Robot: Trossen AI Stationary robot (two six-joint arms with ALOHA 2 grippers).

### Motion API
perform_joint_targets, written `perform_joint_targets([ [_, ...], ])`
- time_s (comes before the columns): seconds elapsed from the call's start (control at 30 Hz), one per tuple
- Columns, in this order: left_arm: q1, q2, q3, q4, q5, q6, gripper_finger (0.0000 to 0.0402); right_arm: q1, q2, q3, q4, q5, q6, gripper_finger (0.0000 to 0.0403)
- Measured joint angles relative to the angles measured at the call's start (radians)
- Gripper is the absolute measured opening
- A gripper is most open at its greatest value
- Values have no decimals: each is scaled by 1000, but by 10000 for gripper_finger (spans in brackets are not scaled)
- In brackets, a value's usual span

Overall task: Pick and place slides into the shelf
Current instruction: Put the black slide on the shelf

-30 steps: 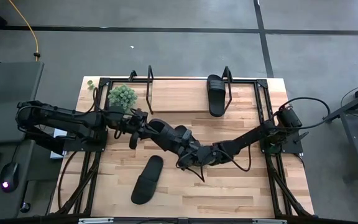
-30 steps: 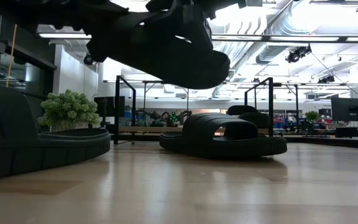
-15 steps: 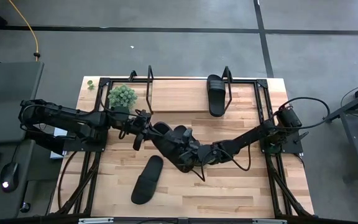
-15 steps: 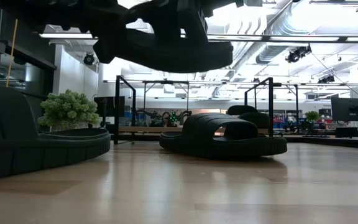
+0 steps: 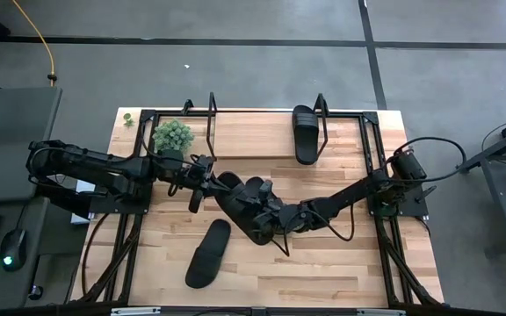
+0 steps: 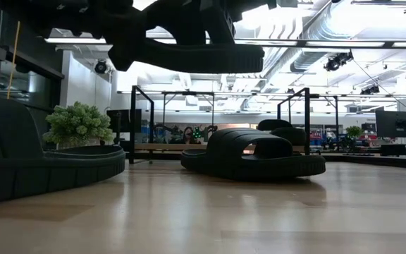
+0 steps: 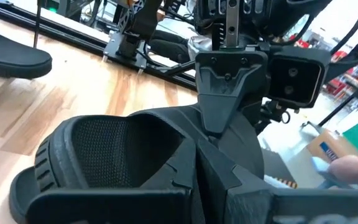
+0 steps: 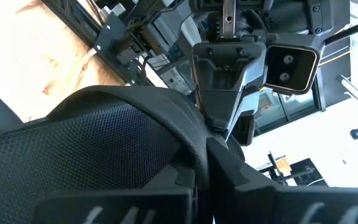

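One black slide (image 5: 238, 200) hangs in the air over the middle of the table, with my left gripper (image 5: 202, 182) and my right gripper (image 5: 268, 213) both shut on it from opposite sides. In the low view this slide (image 6: 189, 60) hangs level, high above the tabletop. A second slide (image 5: 207, 254) lies sole down near the front edge. A third slide (image 5: 305, 132) rests on the right end of the shelf (image 5: 253, 136) at the back. The low view shows one more slide (image 6: 252, 155) lying sole down on the table. My left gripper pinches one edge of the slide's strap (image 7: 185, 155) between its two fingers, coming from the table's left. The slide is lifted clear and hangs level. My right gripper pinches the opposite edge of the same strap (image 8: 185, 143) between its two fingers, coming from the table's right, face to face with the left gripper (image 8: 219, 118).
A small green plant (image 5: 172, 134) stands at the back left, beside the shelf's left wire frame (image 5: 211, 114). Black rails (image 5: 134, 219) run along both sides of the table. The shelf board left of the slide that rests on it is bare.
My left gripper has held the slide in place, and my right gripper has closed on it and now holds it too. The slide, tilted before with one end lower, now hangs level.
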Motion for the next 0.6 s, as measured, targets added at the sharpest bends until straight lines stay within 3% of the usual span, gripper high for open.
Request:
perform_joint_targets([
  [0.37,0,0,0,-24,45,86,3,2,0,0,-23,-10,47,1],
  [0.6,0,0,0,-30,49,101,59,2,0,0,-28,-5,50,1],
])
